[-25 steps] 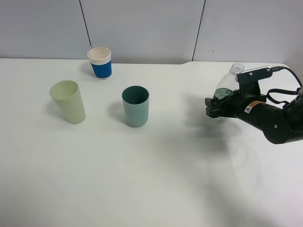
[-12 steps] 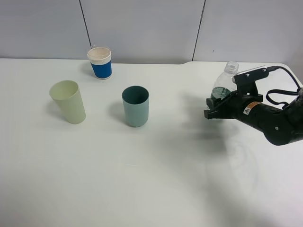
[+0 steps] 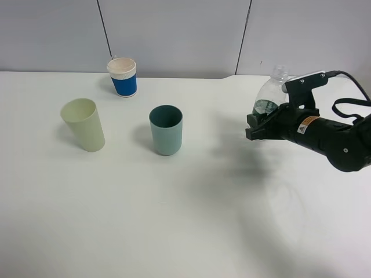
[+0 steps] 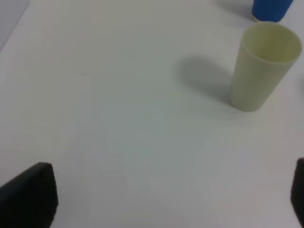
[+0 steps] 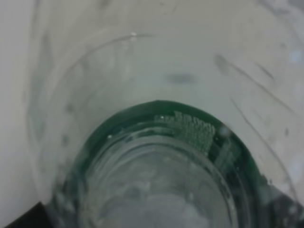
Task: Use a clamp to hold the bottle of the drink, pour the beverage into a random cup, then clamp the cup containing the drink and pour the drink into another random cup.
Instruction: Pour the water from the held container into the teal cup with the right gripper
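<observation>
Overhead, the right gripper [image 3: 253, 126] clenches its fingers on the bottle [image 3: 268, 97], neck rising just behind them; the teal cup [image 3: 166, 130] stands well apart ahead of the fingertips; at the left wrist, the left gripper [image 4: 171, 192] is spread wide, a pale yellow-green cup [image 4: 263, 66] beyond its fingers; at the right wrist, the bottle, green-labelled, sits right between the fingers.

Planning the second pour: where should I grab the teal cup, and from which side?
Grip the teal cup across its wall near mid-height, jaws level, coming from its right in the high view. It stands upright and straight-sided; the pale cup sits to its left; a side grip likely keeps the mouth free.
</observation>
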`<action>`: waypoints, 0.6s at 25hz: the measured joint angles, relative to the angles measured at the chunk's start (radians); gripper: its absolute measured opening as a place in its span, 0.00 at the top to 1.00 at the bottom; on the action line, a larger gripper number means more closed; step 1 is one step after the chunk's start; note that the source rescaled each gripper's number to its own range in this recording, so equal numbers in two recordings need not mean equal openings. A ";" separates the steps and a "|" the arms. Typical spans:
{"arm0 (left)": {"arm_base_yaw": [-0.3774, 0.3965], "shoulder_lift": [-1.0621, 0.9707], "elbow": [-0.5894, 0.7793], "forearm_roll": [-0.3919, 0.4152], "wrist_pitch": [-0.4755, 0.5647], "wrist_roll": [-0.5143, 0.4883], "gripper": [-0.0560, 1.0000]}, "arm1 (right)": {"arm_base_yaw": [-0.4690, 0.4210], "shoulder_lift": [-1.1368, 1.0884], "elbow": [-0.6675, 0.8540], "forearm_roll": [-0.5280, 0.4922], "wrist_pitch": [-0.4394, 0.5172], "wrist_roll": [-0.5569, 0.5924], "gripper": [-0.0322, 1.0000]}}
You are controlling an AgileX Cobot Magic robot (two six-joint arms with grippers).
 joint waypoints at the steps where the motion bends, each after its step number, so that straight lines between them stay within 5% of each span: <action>1: 0.000 0.000 0.000 0.000 0.000 0.000 0.00 | 0.005 -0.022 0.000 0.006 0.009 0.000 0.95; 15: 0.000 0.000 0.000 0.000 0.000 0.000 0.00 | 0.013 -0.278 0.001 0.027 0.165 -0.001 0.95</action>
